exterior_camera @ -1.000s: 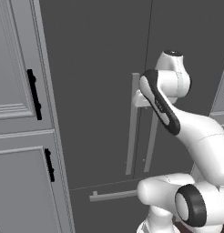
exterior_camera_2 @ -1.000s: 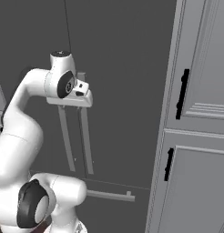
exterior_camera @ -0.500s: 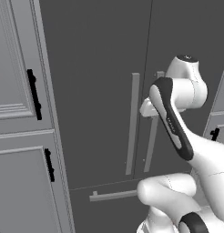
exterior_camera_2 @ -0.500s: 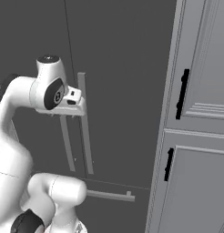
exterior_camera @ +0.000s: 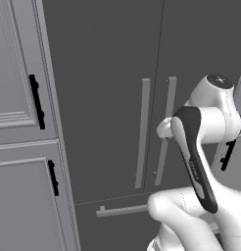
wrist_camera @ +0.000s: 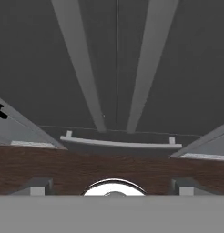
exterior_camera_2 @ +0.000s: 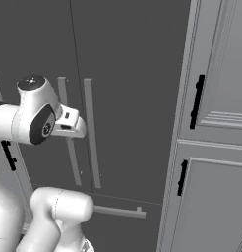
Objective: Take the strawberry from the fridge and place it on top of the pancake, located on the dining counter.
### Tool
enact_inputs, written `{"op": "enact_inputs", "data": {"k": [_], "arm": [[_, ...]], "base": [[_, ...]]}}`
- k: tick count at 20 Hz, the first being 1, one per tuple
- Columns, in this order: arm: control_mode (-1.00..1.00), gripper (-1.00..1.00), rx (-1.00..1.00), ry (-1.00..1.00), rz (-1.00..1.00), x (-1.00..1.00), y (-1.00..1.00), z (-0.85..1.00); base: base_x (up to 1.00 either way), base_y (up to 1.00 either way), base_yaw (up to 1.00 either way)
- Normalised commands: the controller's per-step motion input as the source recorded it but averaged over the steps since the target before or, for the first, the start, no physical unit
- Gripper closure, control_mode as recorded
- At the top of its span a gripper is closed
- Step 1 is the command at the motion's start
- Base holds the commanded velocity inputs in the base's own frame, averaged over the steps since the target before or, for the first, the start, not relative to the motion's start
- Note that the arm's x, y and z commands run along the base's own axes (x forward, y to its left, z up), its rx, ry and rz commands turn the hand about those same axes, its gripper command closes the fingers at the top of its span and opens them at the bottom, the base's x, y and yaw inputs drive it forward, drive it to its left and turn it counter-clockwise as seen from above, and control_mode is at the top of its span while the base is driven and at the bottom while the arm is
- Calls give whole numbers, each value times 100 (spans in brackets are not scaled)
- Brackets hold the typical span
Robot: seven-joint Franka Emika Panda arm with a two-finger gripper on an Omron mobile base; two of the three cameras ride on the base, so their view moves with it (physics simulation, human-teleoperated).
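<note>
The fridge point(exterior_camera: 117, 98) is the biggest thing here: a tall dark grey French-door unit, both doors closed, with a bottom drawer point(exterior_camera: 112, 223) below them and lighter panelled cabinets point(exterior_camera: 19, 147) on either side. A door this size will likely feel heavy and resist at first where its seal holds it, so a firm, steady pull looks wiser than a jerk. The two long bar handles point(wrist_camera: 82, 68) run side by side on either side of the door seam; they look rigid and smooth, and the sensible place to grip is partway along one bar, wrapped squarely so it cannot slide out. The gripper point(exterior_camera_2: 74, 125) sits just in front of those bars at about mid-height, its jaws spread wide and holding nothing. The strawberry is presumably behind the closed doors, so its place cannot be told; being tiny and soft, it should need a gentle pinch across its middle.
</note>
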Motion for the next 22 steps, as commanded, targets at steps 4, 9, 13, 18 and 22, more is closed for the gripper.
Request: {"op": "enact_inputs", "data": {"k": [4,9,13,18,22], "arm": [[-100,-100,0,-11,-4,-51,0,0],[-100,-100,0,-8,-3,-33,0,0],[100,-100,0,-2,-1,-3,0,1],[100,-100,0,0,0,0,0,0],[100,-100,0,0,0,0,0,0]], "base": [[0,0,0],[0,0,0],[-9,11,-1],[-40,1,-1],[-61,2,0]]}}
